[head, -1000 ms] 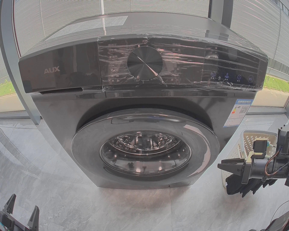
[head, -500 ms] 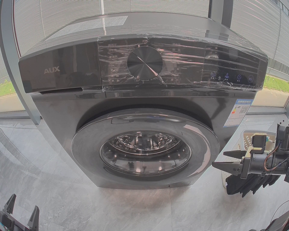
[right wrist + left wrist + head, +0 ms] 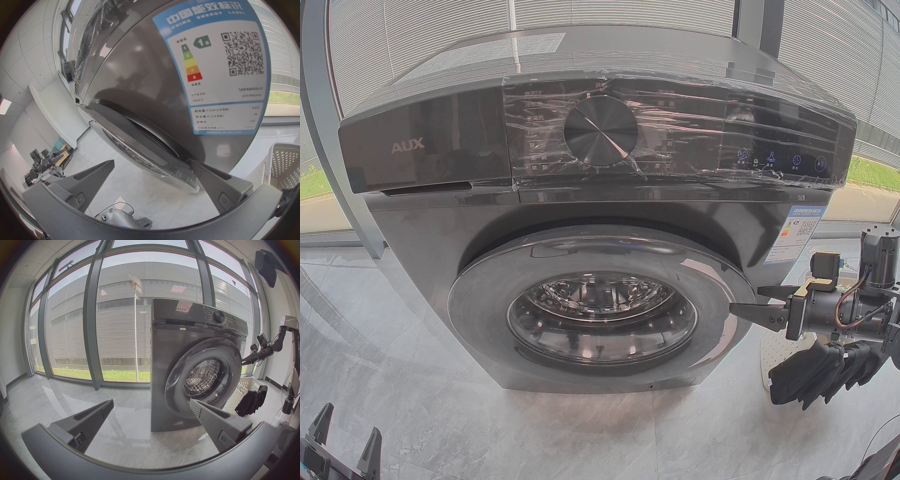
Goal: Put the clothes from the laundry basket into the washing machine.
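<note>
Dark clothes (image 3: pixel 822 372) hang over the rim of the white laundry basket (image 3: pixel 247 385), on the floor right of the washing machine (image 3: pixel 600 206). Its door (image 3: pixel 487 300) is shut. Right pincer (image 3: pixel 745 298) spread and empty, just beside the door's right edge. Left pincer (image 3: pixel 351 419) low, spread, empty.

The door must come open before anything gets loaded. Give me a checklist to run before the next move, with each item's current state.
1. Loading path: not ok, the washing machine door is shut.
2. Grasp readiness: ok, the right end effector is open and empty.
3. Approach: ok, it sits beside the door's right edge; whether it touches, cannot tell.
4. Other arm clear: ok, the left end effector is open, low near the floor, apart from the door.
5. Load available: ok, dark clothes hang over the rim of the laundry basket.
</note>
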Motion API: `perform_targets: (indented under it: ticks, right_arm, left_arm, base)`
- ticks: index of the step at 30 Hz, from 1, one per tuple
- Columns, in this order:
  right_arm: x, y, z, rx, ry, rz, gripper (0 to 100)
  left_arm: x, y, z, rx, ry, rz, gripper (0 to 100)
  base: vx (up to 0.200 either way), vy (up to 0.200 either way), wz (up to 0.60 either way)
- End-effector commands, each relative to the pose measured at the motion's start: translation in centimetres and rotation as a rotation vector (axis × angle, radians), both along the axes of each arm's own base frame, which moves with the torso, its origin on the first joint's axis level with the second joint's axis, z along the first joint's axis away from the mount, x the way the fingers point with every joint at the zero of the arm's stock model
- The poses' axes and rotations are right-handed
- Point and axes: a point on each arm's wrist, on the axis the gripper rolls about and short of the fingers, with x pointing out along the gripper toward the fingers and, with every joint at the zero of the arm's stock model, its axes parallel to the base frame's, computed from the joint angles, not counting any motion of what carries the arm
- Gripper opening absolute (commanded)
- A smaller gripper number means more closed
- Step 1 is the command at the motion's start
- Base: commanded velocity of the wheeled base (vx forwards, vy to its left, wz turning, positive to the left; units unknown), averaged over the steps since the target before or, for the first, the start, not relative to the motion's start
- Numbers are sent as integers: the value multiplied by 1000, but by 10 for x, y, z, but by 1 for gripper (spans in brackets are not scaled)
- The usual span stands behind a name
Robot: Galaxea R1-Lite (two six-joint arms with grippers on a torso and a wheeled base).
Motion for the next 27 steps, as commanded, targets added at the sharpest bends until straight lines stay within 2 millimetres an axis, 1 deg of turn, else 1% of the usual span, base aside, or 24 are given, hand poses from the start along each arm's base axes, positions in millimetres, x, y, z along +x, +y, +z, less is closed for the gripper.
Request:
perform_targets:
  ticks: [1,7,8,9,11,12,16,19,23,27]
  right_arm:
    - [6,5,-7,-9,28,13,100]
    - [-1,16,-14,-16,58,69,100]
    - [-1,16,-14,-16,58,69,100]
    - [-6,16,-19,-21,76,81,100]
    - [-10,17,-22,-25,86,89,100]
    - [-15,16,-24,-32,90,97,100]
    - [-29,9,-21,-34,63,102,100]
    - [-27,8,-19,-31,52,93,100]
    - [-21,11,-14,-25,34,91,100]
    - [-18,14,-24,-39,71,101,100]
  left_arm:
    - [0,0,-5,0,-2,1,100]
    - [0,0,-5,0,-2,-1,100]
    - [0,0,-5,0,-2,-1,100]
    - [0,0,-5,0,-2,1,100]
    - [0,0,-5,0,-3,1,100]
    - [0,0,-5,0,-2,1,100]
    - [0,0,-5,2,0,1,100]
    - [0,0,-5,-1,-2,1,100]
    - [0,0,-5,0,-2,1,100]
    - [0,0,-5,2,-2,1,100]
  base:
    - [0,0,0]
    - [0,0,0]
    - [0,0,0]
    - [0,0,0]
    - [0,0,0]
    - [0,0,0]
    - [0,0,0]
    - [0,0,0]
    - [-200,0,0]
    - [-200,0,0]
